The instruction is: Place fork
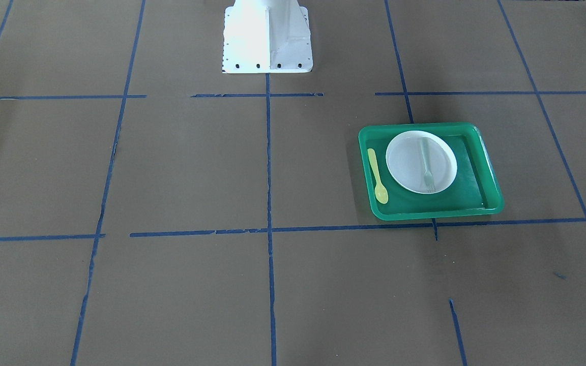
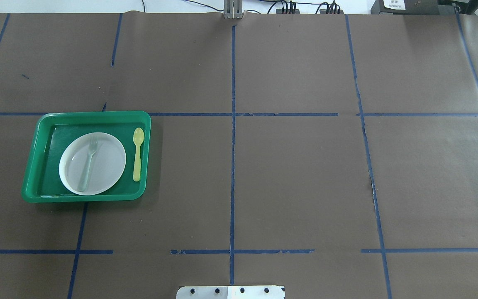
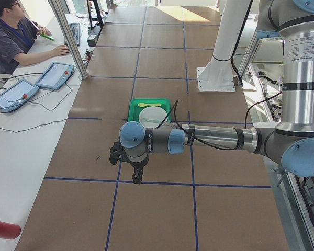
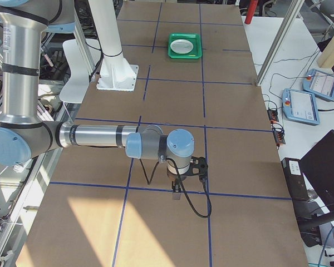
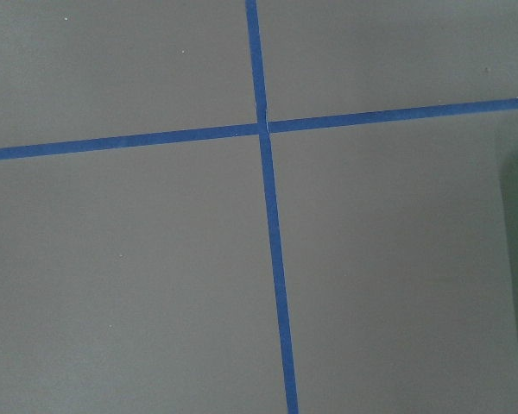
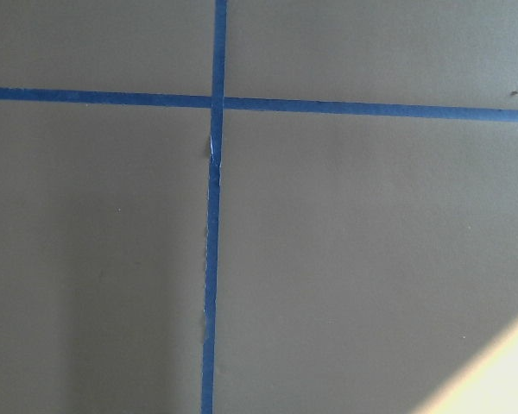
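The pale translucent fork [image 1: 427,165] lies on the white plate [image 1: 402,162], tines toward the operators' side. The plate sits in the green tray [image 1: 428,213]. In the overhead view the fork [image 2: 88,161] lies across the middle of the plate [image 2: 108,164]. My left gripper [image 3: 137,177] hangs over bare table, well short of the tray [image 3: 134,110], and shows only in the exterior left view. My right gripper [image 4: 177,192] shows only in the exterior right view, far from the tray [image 4: 184,55]. Both are open.
A yellow plastic spoon [image 2: 137,153] lies in the tray beside the plate. A white post stands at the table's middle edge. Blue tape lines cross the brown table cover. An operator [image 3: 13,39] sits at a side desk.
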{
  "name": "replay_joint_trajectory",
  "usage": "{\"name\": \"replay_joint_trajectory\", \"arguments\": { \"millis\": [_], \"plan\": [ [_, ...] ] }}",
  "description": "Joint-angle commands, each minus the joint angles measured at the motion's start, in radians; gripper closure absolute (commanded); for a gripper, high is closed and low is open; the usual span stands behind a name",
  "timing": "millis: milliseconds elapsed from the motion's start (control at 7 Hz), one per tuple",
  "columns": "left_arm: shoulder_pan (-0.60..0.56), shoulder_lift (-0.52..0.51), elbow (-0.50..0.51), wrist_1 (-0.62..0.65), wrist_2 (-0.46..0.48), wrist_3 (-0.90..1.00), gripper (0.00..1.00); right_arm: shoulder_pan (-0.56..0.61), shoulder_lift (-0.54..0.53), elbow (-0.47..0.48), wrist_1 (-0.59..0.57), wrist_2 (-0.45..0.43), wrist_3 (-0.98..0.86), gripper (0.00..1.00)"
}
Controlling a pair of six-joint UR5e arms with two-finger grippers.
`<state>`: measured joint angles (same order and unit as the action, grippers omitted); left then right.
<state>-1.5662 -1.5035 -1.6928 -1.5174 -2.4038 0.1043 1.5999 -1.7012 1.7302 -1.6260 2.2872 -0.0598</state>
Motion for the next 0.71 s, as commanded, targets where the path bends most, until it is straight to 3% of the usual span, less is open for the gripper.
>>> {"name": "replay_joint_trajectory", "arguments": {
  "millis": [0,571],
  "plan": [
    [0.0,0.0,-0.002,0.0,0.005,0.0,0.0,0.0,0.0,0.0,0.0,0.0,0.0,0.0],
    [0.005,-0.009,0.008,-0.003,0.003,-0.006,0.0,0.0,0.0,-0.001,0.0,0.0,0.0,0.0]
  ]
}}
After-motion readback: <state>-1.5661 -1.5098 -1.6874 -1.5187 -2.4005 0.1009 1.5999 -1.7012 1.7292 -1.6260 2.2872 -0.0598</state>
